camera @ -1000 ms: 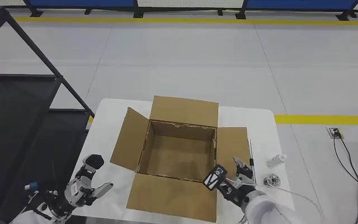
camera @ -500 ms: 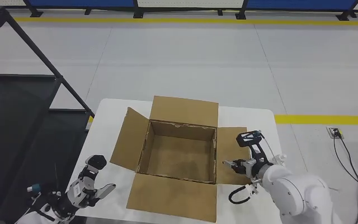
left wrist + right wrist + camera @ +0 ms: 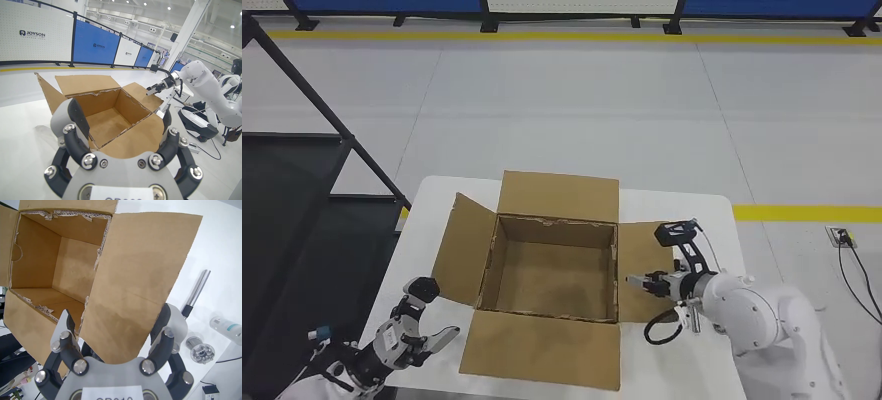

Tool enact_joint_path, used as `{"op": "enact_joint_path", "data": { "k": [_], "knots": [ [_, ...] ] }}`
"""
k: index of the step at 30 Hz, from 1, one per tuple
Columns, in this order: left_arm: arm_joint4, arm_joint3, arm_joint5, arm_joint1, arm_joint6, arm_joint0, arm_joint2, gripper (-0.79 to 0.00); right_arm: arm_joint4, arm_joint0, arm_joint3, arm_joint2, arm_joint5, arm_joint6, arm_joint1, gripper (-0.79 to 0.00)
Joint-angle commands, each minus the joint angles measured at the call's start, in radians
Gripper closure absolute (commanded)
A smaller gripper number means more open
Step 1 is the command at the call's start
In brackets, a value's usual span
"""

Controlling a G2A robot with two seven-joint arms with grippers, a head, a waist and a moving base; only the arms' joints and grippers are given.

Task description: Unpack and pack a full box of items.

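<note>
An open cardboard box (image 3: 552,232) stands mid-table with all flaps folded out; its floor is bare cardboard (image 3: 47,294). My right gripper (image 3: 640,283) hangs open just above the box's right flap (image 3: 143,262), with the flap's outer end (image 3: 143,92) below its spread fingers (image 3: 69,321). In the left wrist view the right gripper (image 3: 150,91) hovers at that flap's edge. Open and holding nothing, my left gripper (image 3: 434,315) sits near the table's front left corner, facing the box's near flap (image 3: 132,138).
On the table right of the box lie a clear plastic bottle (image 3: 226,328), a small silvery spool (image 3: 200,351) and a metal rod with a black end (image 3: 198,289). A bit of clear film (image 3: 42,129) lies left of the box. The table's edge (image 3: 392,270) is close to my left gripper.
My right gripper swung from the box's front right corner up over the right flap. The box slid slightly left. My left gripper crept closer to the box.
</note>
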Motion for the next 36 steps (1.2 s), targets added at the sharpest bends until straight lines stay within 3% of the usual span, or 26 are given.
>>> {"op": "enact_joint_path", "data": {
  "k": [1,10,15,26,29,35,36],
  "knots": [
    [0.001,0.000,0.000,0.000,0.003,0.000,0.003,-0.785,-0.016,-0.004,-0.023,0.004,0.014,-0.006,0.002,-0.785],
    [-0.004,-0.008,0.005,0.002,0.013,-0.014,0.011,-0.785,-0.078,-0.132,-0.194,0.152,0.036,-0.036,0.022,-0.785],
    [-0.012,-0.012,0.003,0.004,0.000,-0.035,0.028,-0.785,-0.073,-0.147,-0.119,0.219,0.076,-0.052,0.028,-0.785],
    [-0.026,-0.031,0.009,0.010,-0.042,-0.063,0.067,-0.785,-0.075,-0.133,-0.055,0.200,0.049,-0.105,0.030,-0.785],
    [-0.022,-0.035,0.017,0.010,-0.043,-0.069,0.076,-0.785,-0.079,-0.098,-0.007,0.163,0.089,-0.093,0.028,-0.785],
    [-0.016,-0.041,0.021,0.011,-0.034,-0.070,0.087,-0.785,-0.090,0.073,0.206,0.090,0.163,0.018,0.024,-0.785],
    [-0.015,-0.042,0.021,0.011,-0.032,-0.070,0.088,-0.785,-0.105,0.101,0.242,0.086,0.184,0.025,0.024,-0.720]
  ]
}}
